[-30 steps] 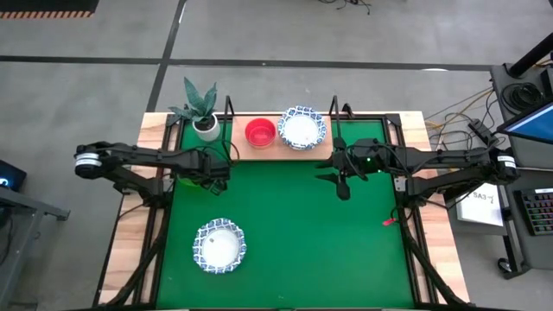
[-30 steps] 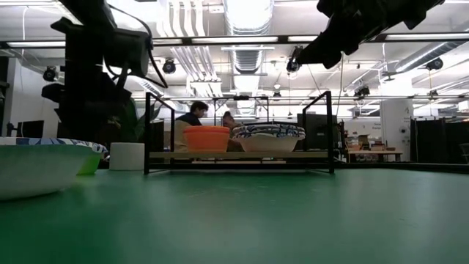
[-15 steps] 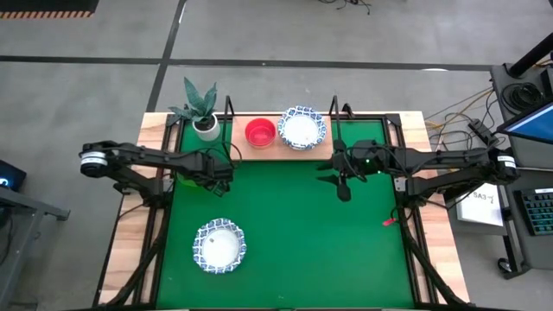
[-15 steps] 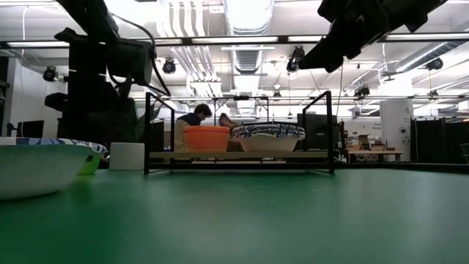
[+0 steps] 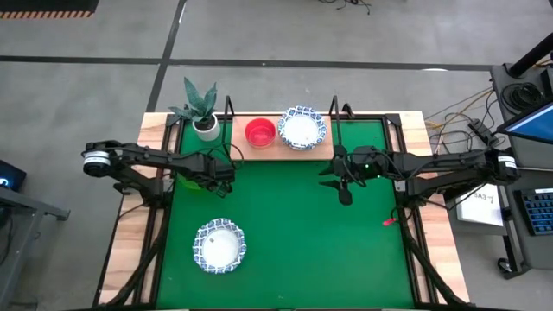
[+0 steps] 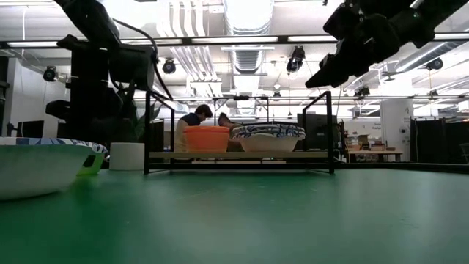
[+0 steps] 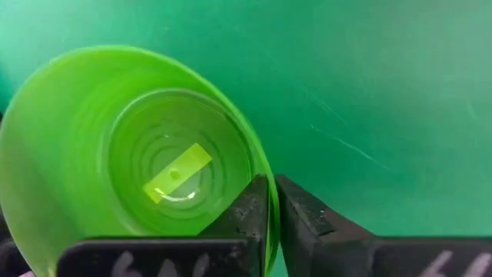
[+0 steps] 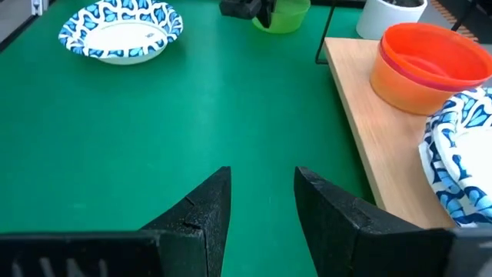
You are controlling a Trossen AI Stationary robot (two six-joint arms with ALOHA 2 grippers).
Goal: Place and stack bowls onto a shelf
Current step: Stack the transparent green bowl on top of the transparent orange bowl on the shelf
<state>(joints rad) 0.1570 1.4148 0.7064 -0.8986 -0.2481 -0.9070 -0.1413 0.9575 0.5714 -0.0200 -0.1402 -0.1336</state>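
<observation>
item 1 — left gripper [image 7: 269,201]: jaws clamped on the rim of the green bowl [image 7: 146,154], one finger inside the wall, one outside. the bowl sits on the green mat [image 5: 294,216], on the table, near the plant pot [image 5: 206,127].

item 2 — right gripper [image 8: 261,192]: jaws apart, holding nothing, hovering above the mat just in front of the shelf [image 8: 384,146].

item 3 — shelf: wooden board on a black frame, beyond the left jaws and to their side. it carries a red bowl [image 5: 260,132] and, beside it, a stack of blue-patterned bowls [image 5: 302,128]. the end of the board next to the red bowl looks bare.

item 4 — loose patterned bowl [image 5: 219,245]: on the mat, well apart from both sets of jaws, not yet shelved.

handling note, step in hand — lifting the green bowl to the shelf:
- the hold is on one thin plastic edge only, so the bowl will likely hang tilted; raise slowly and watch for slip.
- clear the shelf's black frame and the plant pot before moving across.
- likely target is inside the red bowl, or the bare board beside it; lower until the base seats, then part the jaws.
- keep the route away from the right gripper waiting by the shelf.
</observation>
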